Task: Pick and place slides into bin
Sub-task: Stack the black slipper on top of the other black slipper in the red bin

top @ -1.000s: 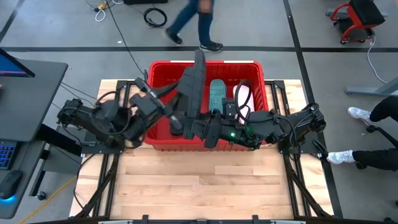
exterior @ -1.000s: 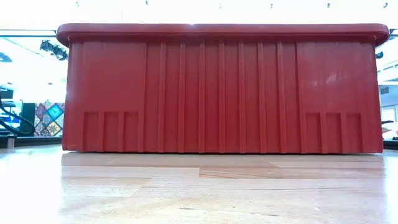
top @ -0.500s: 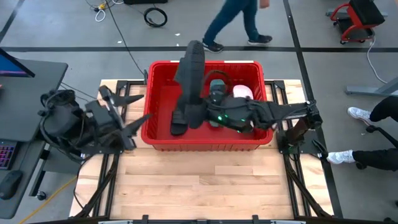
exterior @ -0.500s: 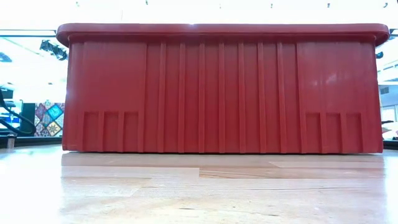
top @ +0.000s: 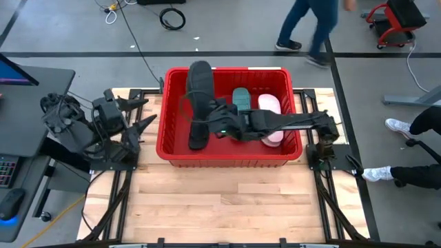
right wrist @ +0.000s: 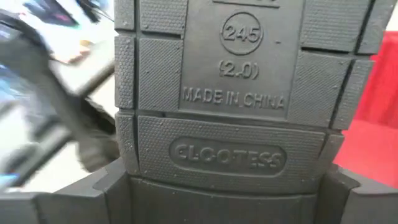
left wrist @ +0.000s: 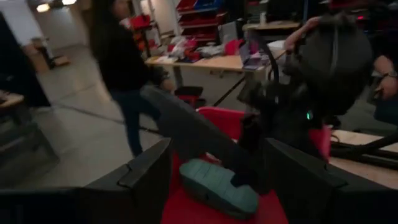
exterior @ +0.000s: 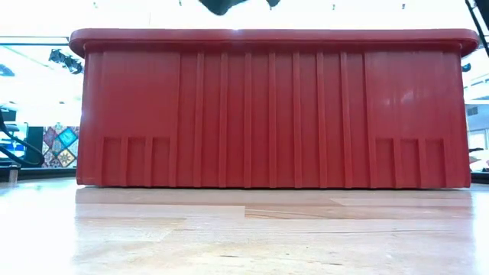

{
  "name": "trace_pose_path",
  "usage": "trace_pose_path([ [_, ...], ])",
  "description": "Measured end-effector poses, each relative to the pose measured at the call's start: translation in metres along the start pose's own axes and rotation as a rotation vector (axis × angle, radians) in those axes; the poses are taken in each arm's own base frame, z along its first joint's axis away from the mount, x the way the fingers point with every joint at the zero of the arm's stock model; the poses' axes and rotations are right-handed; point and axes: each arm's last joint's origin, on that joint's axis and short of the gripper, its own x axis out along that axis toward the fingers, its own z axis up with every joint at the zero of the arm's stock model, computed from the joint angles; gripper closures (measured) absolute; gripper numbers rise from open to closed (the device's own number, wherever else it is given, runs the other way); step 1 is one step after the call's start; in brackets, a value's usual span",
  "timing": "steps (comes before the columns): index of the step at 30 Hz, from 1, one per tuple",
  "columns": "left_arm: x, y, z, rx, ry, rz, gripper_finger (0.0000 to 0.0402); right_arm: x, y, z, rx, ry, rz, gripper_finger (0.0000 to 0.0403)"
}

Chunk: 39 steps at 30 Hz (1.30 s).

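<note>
Our right gripper (top: 210,125) clamps a black slide (top: 198,103) over the bin's (top: 227,160) left half — left gripper (top: 138,114) spread wide, off the bin's left edge.

The bin (top: 227,157) — a bright red rectangular crate with a thick rim and ribbed walls — stands at the far edge of the worktop, midway along it. Above it, a black slide (top: 199,103) is held steeply tilted, its toe end poking above the far rim, its blocky tread sole (right wrist: 230,93) gripped between the right hand's fingers. Inside, a teal-green slide (top: 241,100) and a pale pink-white slide (top: 270,105) lie lengthwise toward the bin's right end.
</note>
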Motion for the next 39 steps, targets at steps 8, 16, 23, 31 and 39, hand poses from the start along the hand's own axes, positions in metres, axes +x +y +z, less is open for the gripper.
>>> trace_pose_path([
  [8,0.003,0.011,-0.013,-0.02,0.057,0.054,0.0147,0.062,-0.029,-0.033,-0.067,0.162,-0.201,0.0088],
  [16,0.011,0.021,-0.02,-0.065,0.109,0.132,0.0159,0.122,-0.061,-0.053,0.079,0.305,-0.293,0.0088],
  [23,0.023,0.033,-0.02,-0.105,0.116,0.266,0.017,0.157,-0.081,-0.07,0.231,0.382,-0.352,0.0088],
  [31,0.031,0.04,-0.02,-0.136,0.116,0.357,0.0172,0.175,-0.09,-0.077,0.267,0.4,-0.349,0.0088],
  [39,0.036,0.046,-0.02,-0.15,0.131,0.395,0.0173,0.187,-0.094,-0.077,0.325,0.403,-0.324,0.0088],
])
